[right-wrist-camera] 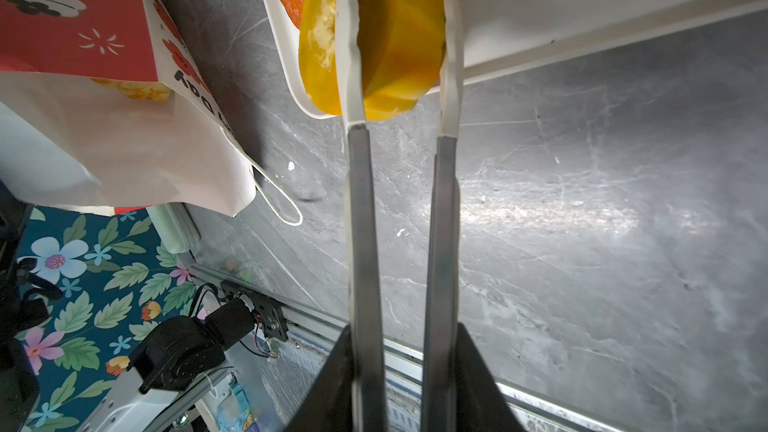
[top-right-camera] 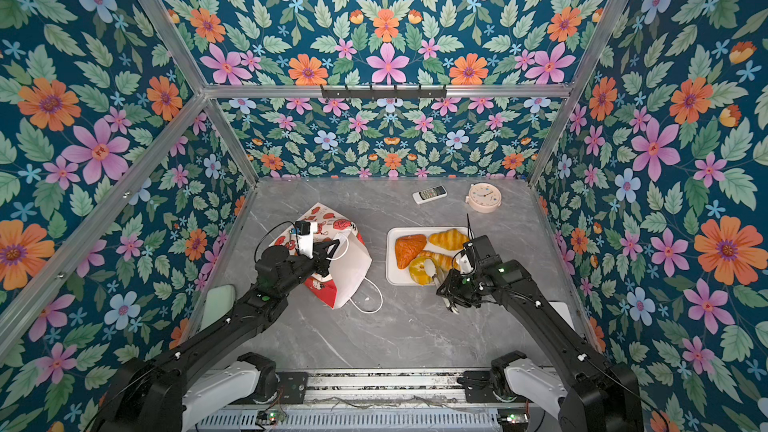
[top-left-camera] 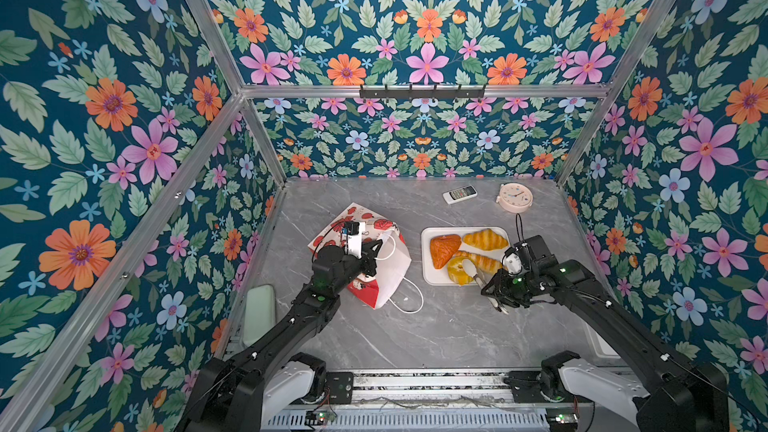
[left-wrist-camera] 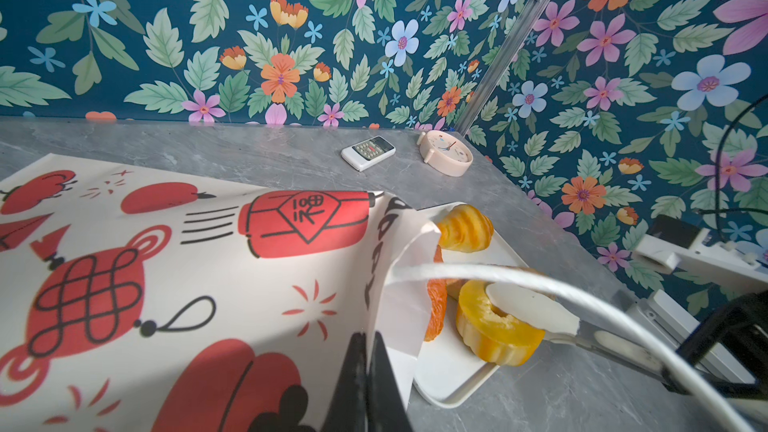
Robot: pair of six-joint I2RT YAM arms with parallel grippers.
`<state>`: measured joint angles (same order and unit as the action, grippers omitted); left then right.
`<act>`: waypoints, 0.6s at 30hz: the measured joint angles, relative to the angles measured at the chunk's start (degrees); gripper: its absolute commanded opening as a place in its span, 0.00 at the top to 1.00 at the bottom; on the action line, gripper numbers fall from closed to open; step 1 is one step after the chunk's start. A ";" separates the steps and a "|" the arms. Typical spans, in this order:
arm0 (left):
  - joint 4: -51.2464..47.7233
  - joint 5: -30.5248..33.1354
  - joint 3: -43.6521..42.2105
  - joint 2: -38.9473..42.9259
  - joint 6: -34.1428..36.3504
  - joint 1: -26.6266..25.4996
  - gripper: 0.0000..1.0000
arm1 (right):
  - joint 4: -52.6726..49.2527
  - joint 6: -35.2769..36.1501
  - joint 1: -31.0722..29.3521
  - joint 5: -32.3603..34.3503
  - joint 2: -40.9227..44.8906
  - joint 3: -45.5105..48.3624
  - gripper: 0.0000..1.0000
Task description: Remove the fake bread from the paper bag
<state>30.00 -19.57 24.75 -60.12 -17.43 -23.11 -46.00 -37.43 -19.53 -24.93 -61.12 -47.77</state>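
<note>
The paper bag lies on its side left of centre, red prints up, its white mouth facing the tray. My left gripper is shut on the bag's upper rim and holds it raised. A yellow pastry peeks out inside the mouth. My right gripper is shut on metal tongs whose white tips pinch a yellow ring donut at the near corner of the white tray. On the tray also lie a croissant, an orange-brown pastry and a long stick.
A white remote and a pink clock sit near the back wall. One cord handle trails onto the grey table in front of the bag. A pale green object lies at the table's left edge.
</note>
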 measured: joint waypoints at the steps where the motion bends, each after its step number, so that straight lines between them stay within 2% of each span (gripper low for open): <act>1: 0.00 0.02 0.00 0.07 0.00 0.00 1.00 | -0.61 0.22 0.00 0.48 0.17 -0.94 0.70; 12: -0.02 0.04 -0.15 0.50 0.00 0.00 1.00 | -13.60 9.64 -0.96 11.37 -1.29 -16.90 0.77; 18: -0.02 0.04 -0.20 0.87 0.00 0.00 1.00 | -17.99 15.43 -12.57 23.61 -5.62 -24.30 0.78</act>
<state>29.98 -19.53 24.56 -59.24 -17.43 -23.11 -63.99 -22.00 -32.10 -1.32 -66.74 -72.07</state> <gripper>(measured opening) 0.039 0.313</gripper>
